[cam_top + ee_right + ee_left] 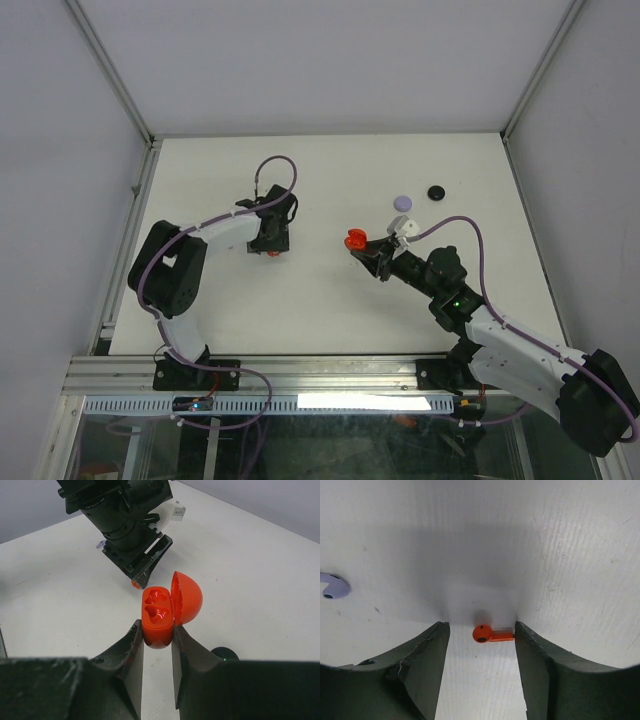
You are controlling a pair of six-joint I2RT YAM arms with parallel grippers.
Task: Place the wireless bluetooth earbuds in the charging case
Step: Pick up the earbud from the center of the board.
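Case (159, 617) lower sides behind right fingers (125, 655)

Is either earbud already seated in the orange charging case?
No: the open orange case, clamped in the right gripper, shows two empty sockets.

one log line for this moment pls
left claw: open around orange earbud on table | right claw: shut on open case | slots: both empty

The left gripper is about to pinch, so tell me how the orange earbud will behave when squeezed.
The orange earbud looks small, rigid and light, so probably easy to lift. Its round head and smooth shell may let it roll or squirt from between the left gripper's open fingers.
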